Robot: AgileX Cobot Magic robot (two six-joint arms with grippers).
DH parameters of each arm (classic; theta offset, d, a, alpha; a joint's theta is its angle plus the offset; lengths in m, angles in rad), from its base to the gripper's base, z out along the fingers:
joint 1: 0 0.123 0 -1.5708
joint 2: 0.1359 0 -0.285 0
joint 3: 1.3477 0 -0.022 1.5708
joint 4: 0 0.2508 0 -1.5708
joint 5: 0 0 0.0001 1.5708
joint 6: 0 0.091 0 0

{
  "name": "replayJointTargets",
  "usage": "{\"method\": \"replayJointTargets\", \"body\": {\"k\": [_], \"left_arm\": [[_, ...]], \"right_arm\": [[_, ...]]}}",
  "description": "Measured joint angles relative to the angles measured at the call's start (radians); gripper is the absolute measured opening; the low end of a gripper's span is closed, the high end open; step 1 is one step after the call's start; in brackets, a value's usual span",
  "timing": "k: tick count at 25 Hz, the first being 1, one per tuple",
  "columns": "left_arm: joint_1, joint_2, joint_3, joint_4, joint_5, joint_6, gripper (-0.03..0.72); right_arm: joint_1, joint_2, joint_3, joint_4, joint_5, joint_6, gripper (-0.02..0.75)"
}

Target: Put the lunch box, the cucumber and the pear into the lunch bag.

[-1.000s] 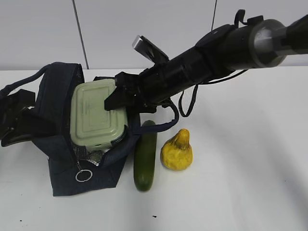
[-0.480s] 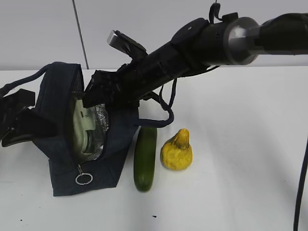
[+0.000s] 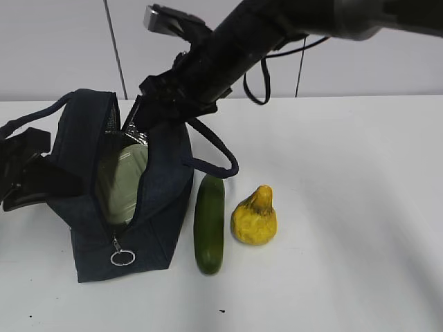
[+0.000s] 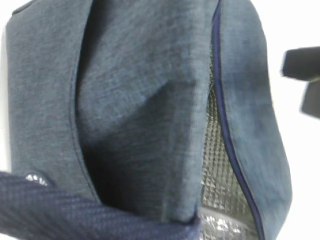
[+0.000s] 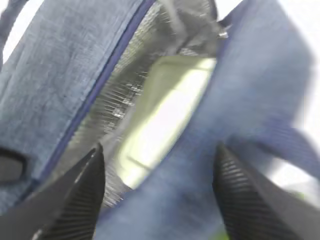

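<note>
1. since a second ago the right arm [image 3: 228, 48] has lifted up and back from the lunch bag [image 3: 163, 200], and the lunch box [image 3: 124, 183], which then sat high in the bag's mouth, has dropped down inside.
2. the lunch box now shows only as a pale green lid through the open top, between the bag's navy walls; the right wrist view sees the same lid [image 5: 165, 115] ringed by silvery lining [image 5: 125, 95].
3. the right gripper [image 5: 160, 190] has its 2 dark fingers [image 5: 80, 195] spread wide with nothing between them, hanging above the bag's opening.
4. the left gripper [image 3: 24, 173] sits at the far left edge of the bag, pressed against the fabric; its jaws look pinched together, and i cannot tell for sure whether cloth is caught in them. its wrist view is filled with navy fabric [image 4: 135, 100] and a strip of lining.
5. the cucumber [image 3: 209, 225] lies on the white table [image 3: 346, 242] just beside the bag's right side.
6. the pear [image 3: 255, 216] sits just right of the cucumber, neck up.
7. the zipper's metal ring pull [image 3: 122, 258] hangs at the bag's front.
8. 1 loop handle [image 3: 218, 155] droops toward the cucumber.
</note>
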Motion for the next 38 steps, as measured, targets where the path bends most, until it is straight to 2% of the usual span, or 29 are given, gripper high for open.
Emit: {"method": "replayJointTargets", "body": {"k": [5,10,18,28,38], "left_arm": [[0.000,0.000,0.000,0.000,0.000,0.000,-0.018],[0.000,0.000,0.000,0.000,0.000,0.000,-0.018],[0.000,0.000,0.000,0.000,0.000,0.000,-0.018],[0.000,0.000,0.000,0.000,0.004,0.000,-0.018],[0.000,0.000,0.000,0.000,0.004,0.000,-0.018]], "right_arm": [[-0.045,-0.080,-0.043,-0.287,0.120,0.176,0.524],[-0.107,-0.090,-0.047,-0.415,0.261,0.284,0.522],[-0.108,-0.090,-0.009,-0.435,0.269,0.317,0.502],[-0.100,-0.198,0.261,-0.444,0.269,0.319,0.479],[-0.046,-0.173,0.299,-0.439,0.267,0.319,0.478]]}}
